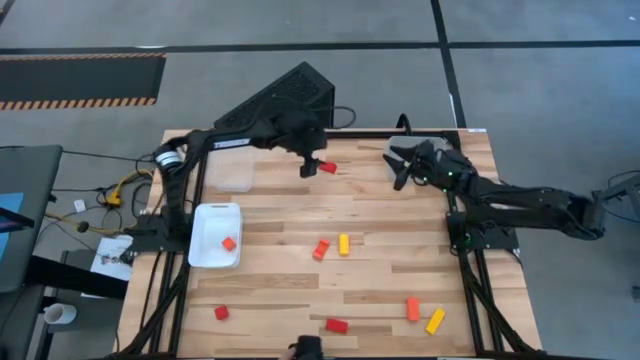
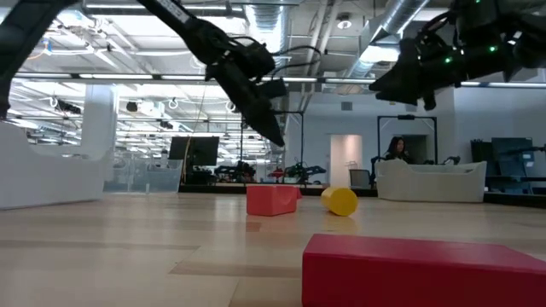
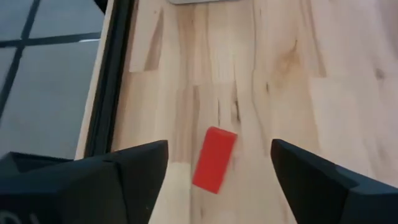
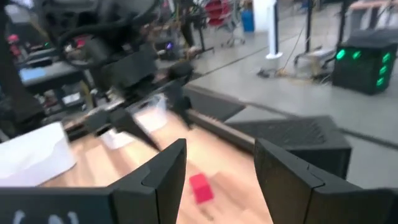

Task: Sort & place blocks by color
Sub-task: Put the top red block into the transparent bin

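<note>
Several small blocks lie flat on the wooden table: a red one [image 1: 327, 168] near the far edge, a red-orange one [image 1: 321, 249] and a yellow one [image 1: 344, 244] mid-table, two red [image 1: 221, 312] [image 1: 336, 325], an orange [image 1: 412, 309] and a yellow [image 1: 435, 321] near the front. Another red block [image 1: 229, 243] sits in the white tray [image 1: 205, 225]. My left gripper [image 1: 308, 168] hovers open above the far red block [image 3: 214, 159], a finger on either side, not touching. My right gripper [image 1: 397, 165] is open to its right, raised and moving.
A clear tray [image 1: 232, 172] lies left of the left gripper, by the far-left part of the table, and another pale tray [image 1: 418, 146] shows under the right arm. A black angled box [image 1: 285, 95] stands past the far edge. Bare wood lies between the scattered blocks.
</note>
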Motion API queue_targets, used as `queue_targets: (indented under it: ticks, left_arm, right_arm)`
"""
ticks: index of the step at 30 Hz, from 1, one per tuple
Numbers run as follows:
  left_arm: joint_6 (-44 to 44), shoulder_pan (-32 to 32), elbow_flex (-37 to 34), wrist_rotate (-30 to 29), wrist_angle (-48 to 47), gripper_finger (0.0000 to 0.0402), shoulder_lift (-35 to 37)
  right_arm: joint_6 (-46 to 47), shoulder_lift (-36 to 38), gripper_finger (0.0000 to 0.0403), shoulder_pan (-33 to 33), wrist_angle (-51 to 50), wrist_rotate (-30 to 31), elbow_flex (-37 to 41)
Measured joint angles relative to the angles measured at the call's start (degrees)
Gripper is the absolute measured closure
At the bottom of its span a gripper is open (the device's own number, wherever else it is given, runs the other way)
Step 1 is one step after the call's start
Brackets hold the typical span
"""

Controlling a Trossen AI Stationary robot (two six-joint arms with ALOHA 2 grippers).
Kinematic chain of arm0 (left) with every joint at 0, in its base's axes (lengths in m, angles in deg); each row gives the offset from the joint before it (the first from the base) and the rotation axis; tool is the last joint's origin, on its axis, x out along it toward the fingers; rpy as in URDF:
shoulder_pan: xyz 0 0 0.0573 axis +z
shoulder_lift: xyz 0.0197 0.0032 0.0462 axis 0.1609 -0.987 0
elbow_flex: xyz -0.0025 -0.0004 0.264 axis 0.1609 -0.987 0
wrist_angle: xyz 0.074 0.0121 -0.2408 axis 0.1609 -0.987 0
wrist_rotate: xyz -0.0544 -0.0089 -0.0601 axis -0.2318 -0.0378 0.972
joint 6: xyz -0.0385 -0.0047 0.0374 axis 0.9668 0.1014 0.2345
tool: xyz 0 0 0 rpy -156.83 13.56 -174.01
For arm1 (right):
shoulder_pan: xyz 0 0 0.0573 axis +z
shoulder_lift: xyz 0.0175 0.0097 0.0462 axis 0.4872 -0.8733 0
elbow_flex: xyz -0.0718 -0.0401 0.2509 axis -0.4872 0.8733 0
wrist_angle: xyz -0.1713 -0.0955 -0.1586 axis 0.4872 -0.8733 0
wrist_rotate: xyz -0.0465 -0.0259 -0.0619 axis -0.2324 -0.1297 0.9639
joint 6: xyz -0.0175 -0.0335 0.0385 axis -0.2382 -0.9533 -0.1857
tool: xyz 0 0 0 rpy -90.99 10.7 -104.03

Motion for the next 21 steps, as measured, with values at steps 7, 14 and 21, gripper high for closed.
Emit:
queue_targets:
  ticks: [7,14,21]
  left_arm:
    - [-7.36,-1.45,4.71,-5.20,-2.08,0.0117,-4.90]
    - [-8.34,-1.43,6.54,-3.99,-2.06,0.0122,-7.50]
    - [-9.99,-1.86,13.47,-2.59,-9.02,0.0122,-14.29]
  right_arm:
    - [0.28,-2.31,0.0194,4.74,0.05,-0.44,0.00]
    - [-0.16,-2.15,0.0194,6.77,0.41,-0.49,0.00]
    - [0.11,-1.72,0.0194,6.77,0.32,-0.44,0.04]
